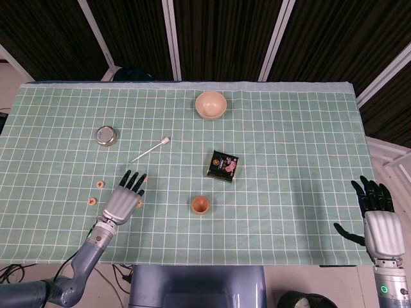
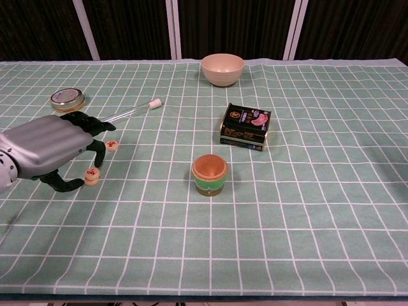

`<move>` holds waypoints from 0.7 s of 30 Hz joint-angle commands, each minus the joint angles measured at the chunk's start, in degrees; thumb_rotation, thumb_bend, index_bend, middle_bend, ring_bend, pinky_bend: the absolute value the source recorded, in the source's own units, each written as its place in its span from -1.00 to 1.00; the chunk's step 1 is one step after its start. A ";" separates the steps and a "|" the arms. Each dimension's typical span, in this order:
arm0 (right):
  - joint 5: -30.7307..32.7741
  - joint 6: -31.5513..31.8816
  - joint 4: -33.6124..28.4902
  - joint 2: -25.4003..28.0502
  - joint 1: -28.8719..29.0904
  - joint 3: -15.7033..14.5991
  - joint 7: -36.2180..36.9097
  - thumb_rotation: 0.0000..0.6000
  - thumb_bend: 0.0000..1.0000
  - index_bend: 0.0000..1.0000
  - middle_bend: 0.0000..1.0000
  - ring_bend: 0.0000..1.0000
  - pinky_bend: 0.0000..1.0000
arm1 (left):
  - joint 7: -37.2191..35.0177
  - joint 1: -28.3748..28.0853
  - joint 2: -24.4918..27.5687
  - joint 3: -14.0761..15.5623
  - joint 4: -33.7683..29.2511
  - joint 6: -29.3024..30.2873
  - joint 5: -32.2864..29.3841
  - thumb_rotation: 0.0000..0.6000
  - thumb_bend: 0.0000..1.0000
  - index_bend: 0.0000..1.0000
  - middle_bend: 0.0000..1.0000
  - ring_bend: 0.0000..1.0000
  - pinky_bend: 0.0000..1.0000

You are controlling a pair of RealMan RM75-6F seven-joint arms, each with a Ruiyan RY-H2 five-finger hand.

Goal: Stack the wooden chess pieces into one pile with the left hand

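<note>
Bright, even overhead light covers the worktop (image 1: 289, 141) in both views, with only soft, short shadows beneath the objects. Focus stays sharp throughout. The slatted backdrop remains dark, and the chest view bows slightly at its edges.

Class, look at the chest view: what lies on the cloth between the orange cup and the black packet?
Nothing: in the chest view, only bare green checked cloth separates the orange cup from the black packet.
</note>
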 commanded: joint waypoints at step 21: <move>0.10 0.02 0.04 -0.06 0.03 0.12 0.09 1.00 -0.54 -0.82 -0.97 -0.95 -1.00 | 0.83 -0.39 0.14 0.12 -0.89 -0.54 -0.01 1.00 -0.37 -0.11 -0.94 -1.00 -1.00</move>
